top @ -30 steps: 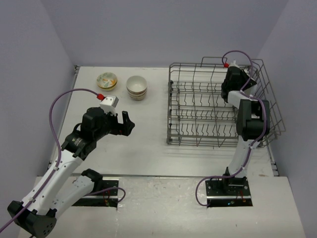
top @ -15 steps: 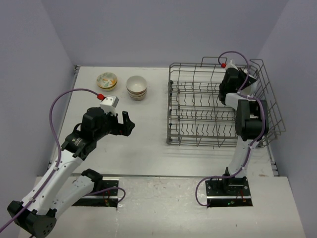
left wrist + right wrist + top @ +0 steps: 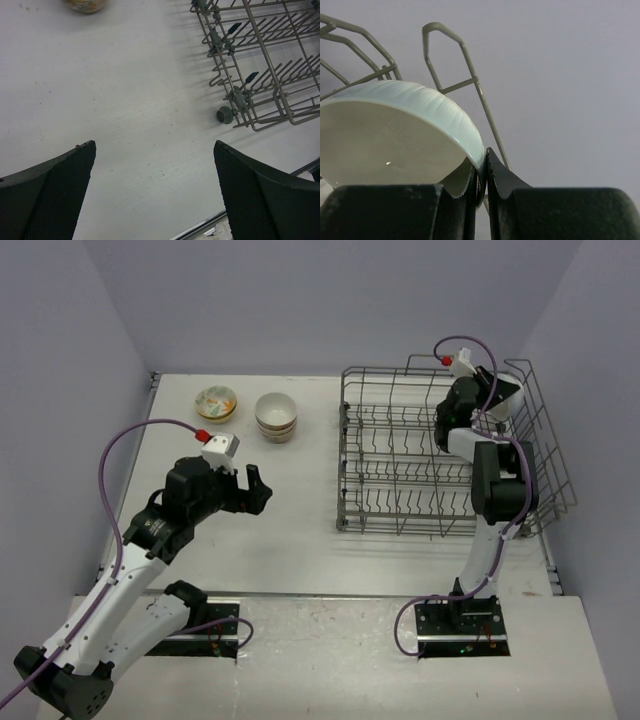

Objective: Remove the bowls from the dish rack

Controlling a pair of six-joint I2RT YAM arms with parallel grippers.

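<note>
The grey wire dish rack [image 3: 400, 470] stands on the right half of the table. At its far right corner my right gripper [image 3: 490, 400] holds a white bowl [image 3: 507, 393] above the tines. In the right wrist view the gripper [image 3: 484, 175] is shut on the rim of this pale bowl [image 3: 395, 135], one finger inside it and one outside, with a rack handle wire [image 3: 470, 80] behind. A floral bowl [image 3: 215, 402] and a stack of cream bowls [image 3: 276, 416] sit on the table at the far left. My left gripper [image 3: 255, 490] hangs open over bare table, its fingers [image 3: 50, 190] wide apart.
The rack's near corner with a small wheel [image 3: 225, 116] lies to the right of the left gripper. The stack of cream bowls shows at the top edge of the left wrist view. Walls close in the table on three sides.
My right gripper has risen with the white bowl, up and slightly left from the rack's far right corner. The left arm has not moved.
</note>
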